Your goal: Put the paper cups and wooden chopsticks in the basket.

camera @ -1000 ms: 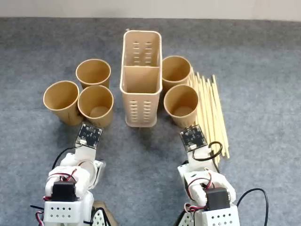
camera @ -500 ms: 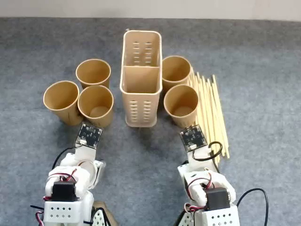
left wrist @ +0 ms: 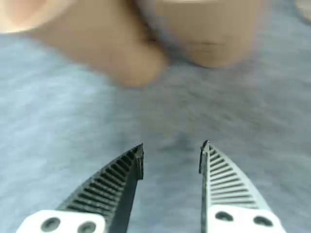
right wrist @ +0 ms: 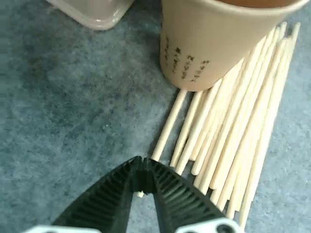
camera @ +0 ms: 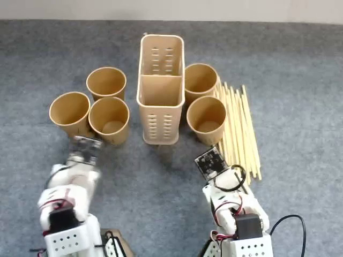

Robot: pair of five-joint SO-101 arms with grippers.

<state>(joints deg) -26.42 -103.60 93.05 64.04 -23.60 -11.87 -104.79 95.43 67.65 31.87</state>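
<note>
Five paper cups [camera: 106, 83] flank the tan basket [camera: 159, 126]; wooden chopsticks [camera: 241, 126] lie beside two.

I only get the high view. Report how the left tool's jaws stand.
Observer: In its wrist view the left tool is open, jaws apart over the carpet, nothing between them.
Operator: Now the right one.
Observer: The right tool is shut and empty.
Operator: Say where its tip sits.
Observer: Close beside the near ends of the wooden chopsticks, low over the carpet.
</note>
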